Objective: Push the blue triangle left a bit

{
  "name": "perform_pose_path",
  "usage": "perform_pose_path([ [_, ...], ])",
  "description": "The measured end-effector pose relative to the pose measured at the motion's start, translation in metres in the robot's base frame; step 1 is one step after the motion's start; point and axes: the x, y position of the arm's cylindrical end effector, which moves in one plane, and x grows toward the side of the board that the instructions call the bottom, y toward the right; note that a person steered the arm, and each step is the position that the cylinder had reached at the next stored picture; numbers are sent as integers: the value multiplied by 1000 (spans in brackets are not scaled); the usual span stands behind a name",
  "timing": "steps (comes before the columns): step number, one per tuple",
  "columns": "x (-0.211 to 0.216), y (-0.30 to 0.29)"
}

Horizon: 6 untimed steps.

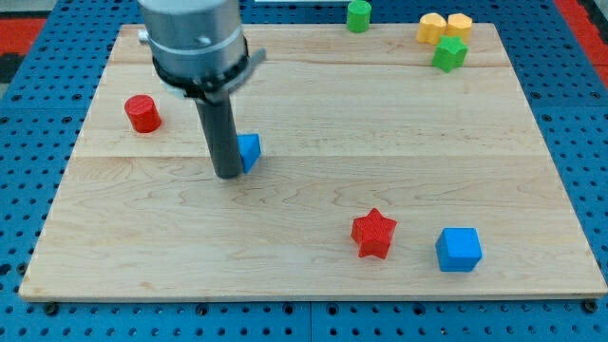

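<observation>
One blue triangle (250, 151) half hidden, my tip (229, 175) touching.

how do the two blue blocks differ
The blue triangle sits at the view's left, half hidden behind my tip, which stands against its left side. The blue cube sits in full view at the lower right, beside the red star. The cube looks larger and square-faced; the triangle shows only a narrow part. Both are the same bright blue.
</observation>
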Motion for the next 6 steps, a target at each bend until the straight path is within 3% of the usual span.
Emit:
perform_pose_path([
  [2, -9, 79],
  [4, -49, 42],
  [5, -43, 93],
  [6, -23, 70],
])
